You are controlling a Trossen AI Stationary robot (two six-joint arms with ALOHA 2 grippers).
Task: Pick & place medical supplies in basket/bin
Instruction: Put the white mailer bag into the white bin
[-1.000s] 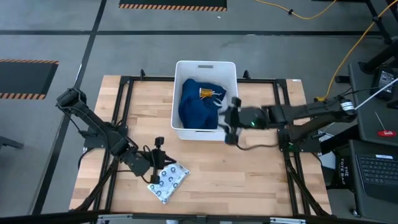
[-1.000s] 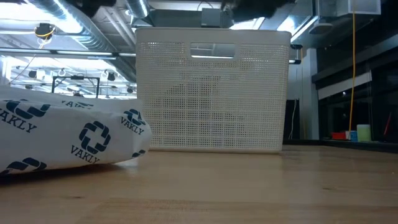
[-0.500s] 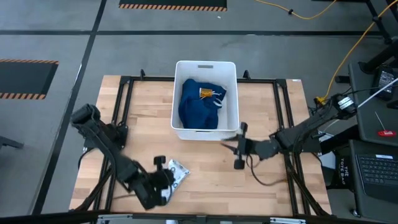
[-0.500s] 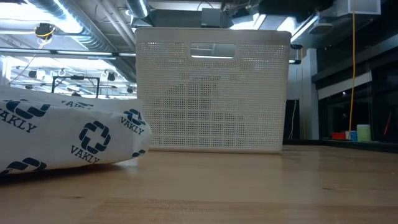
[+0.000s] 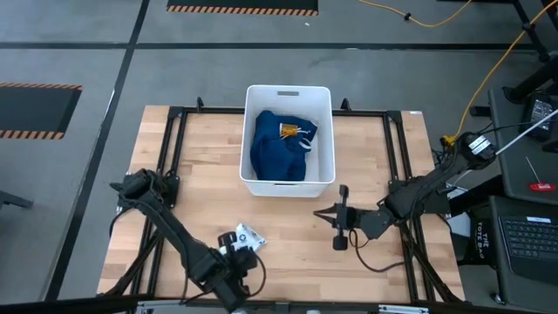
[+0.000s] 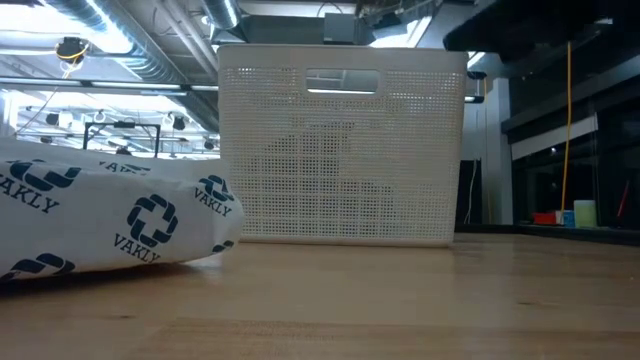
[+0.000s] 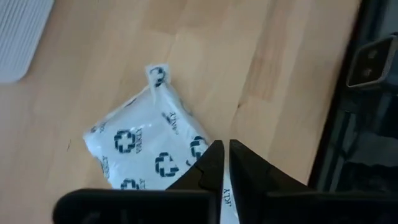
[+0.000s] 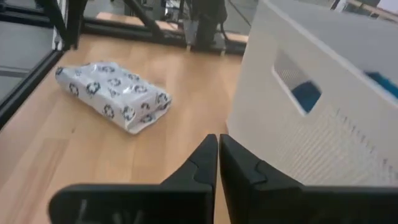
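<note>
The white bin stands at the middle of the table, toward its far side. In it lie the dark blue cloth and, on top of that, the amber bottle. I cannot make out the black block. The ring-printed white packet lies flat on the table near the near edge; most of it is hidden in the high view under my left arm. My left gripper is shut and hovers over the packet. My right gripper is shut, in front of the bin's near wall, to the right.
The low view shows the packet on the wood to the left of the bin, with bare tabletop in front. A black frame rail runs along the table beside the left gripper. Bare wood lies between the packet and the bin.
My right gripper has drawn back from the bin's near right rim toward the table's near edge and down. My left arm has swung toward the near edge and now covers most of the packet from above. The packet and bin have stayed put.
</note>
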